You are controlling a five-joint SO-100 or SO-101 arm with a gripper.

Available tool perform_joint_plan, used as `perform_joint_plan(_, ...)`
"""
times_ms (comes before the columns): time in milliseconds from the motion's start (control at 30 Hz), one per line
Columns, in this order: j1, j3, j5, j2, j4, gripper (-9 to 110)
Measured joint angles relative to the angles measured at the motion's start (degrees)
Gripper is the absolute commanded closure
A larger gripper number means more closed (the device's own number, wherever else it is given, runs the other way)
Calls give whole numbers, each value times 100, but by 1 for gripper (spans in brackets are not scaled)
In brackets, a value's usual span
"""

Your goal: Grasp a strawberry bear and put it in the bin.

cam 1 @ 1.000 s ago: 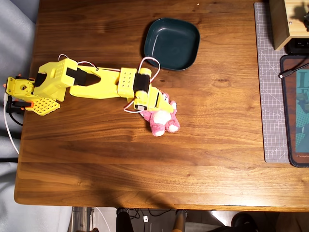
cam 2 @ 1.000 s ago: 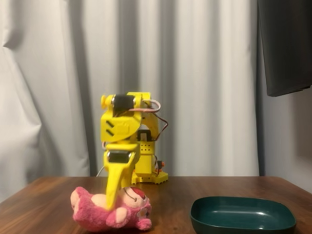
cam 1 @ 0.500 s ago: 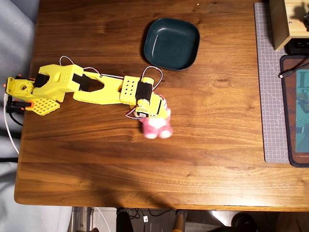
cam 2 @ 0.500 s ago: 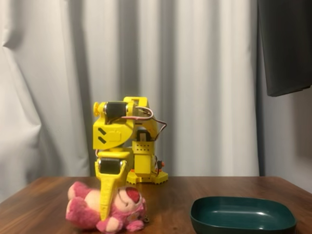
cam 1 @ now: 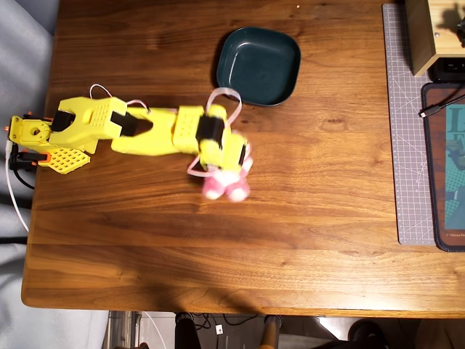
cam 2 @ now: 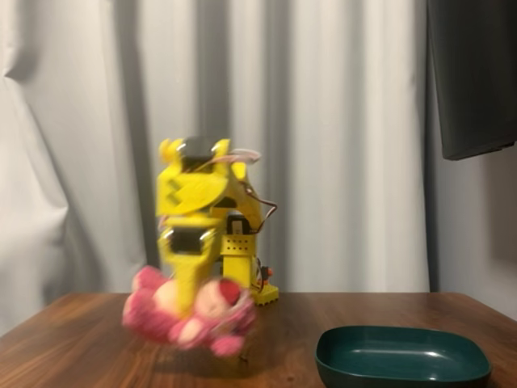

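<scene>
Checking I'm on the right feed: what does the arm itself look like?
A bright yellow printed arm with black motor blocks, a perforated yellow base plate with orange bits, and thin pink-white wires looping near the wrist. The claw is yellow too.

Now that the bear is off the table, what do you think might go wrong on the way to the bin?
The strawberry bear hangs tilted and blurred in the end effector, so the soft plush may slip out during the swing. The bin is only a bit wider than the bear, so a slightly early release could leave it on the rim or on the table.
</scene>
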Motion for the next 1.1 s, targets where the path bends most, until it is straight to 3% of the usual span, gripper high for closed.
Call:
perform_joint_plan(233, 923, -1143, 0, 88, -35, 101)
perform_joint_plan(533, 2268, -1222, -105, 88, -536, 100)
perform_joint_plan(1100, 2584, -2259, -659, 88, -1116, 99)
